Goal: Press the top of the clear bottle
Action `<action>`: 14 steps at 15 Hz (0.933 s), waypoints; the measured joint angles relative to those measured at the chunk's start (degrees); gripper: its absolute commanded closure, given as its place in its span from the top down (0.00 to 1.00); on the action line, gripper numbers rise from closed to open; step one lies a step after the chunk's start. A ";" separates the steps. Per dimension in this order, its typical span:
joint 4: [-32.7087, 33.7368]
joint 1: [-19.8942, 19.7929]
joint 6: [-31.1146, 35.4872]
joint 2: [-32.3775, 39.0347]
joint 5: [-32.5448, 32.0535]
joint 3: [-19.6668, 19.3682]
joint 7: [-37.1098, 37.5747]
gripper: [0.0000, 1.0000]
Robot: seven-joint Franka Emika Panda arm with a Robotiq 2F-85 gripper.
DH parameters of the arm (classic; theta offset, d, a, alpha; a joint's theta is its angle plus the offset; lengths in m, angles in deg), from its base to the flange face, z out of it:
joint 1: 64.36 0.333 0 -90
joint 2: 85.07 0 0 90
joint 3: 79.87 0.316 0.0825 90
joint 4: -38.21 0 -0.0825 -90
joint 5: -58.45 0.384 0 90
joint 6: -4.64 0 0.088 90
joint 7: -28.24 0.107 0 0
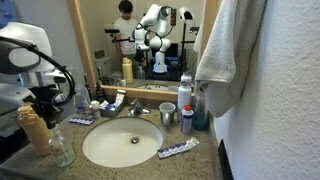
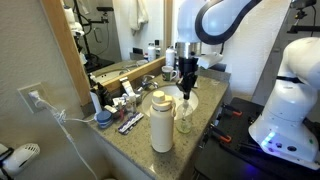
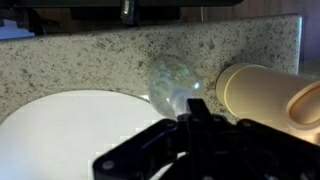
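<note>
The clear bottle [image 2: 185, 117] stands on the granite counter at the sink's rim, next to a taller cream bottle [image 2: 161, 123]. It also shows in an exterior view [image 1: 62, 150] and from above in the wrist view [image 3: 176, 84]. My gripper [image 2: 186, 94] hangs straight above the clear bottle with its fingers together, the tips at or just over the bottle's pump top. In the wrist view the dark fingers [image 3: 192, 118] cover the pump, so contact cannot be told. The gripper holds nothing.
The white sink basin [image 1: 122, 143] with its faucet [image 1: 135, 108] lies beside the bottles. A toothpaste tube [image 1: 176, 150], cups [image 1: 167, 113] and small toiletries stand around it. A towel [image 1: 225, 50] hangs nearby. A mirror is behind, and the counter's front edge is close.
</note>
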 measured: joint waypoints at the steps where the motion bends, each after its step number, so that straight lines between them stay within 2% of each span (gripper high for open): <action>1: 0.01 -0.10 -0.14 0.00 -0.34 0.05 0.03 0.00; 14: 0.13 -0.20 -0.46 0.98 0.67 -0.21 -0.15 0.00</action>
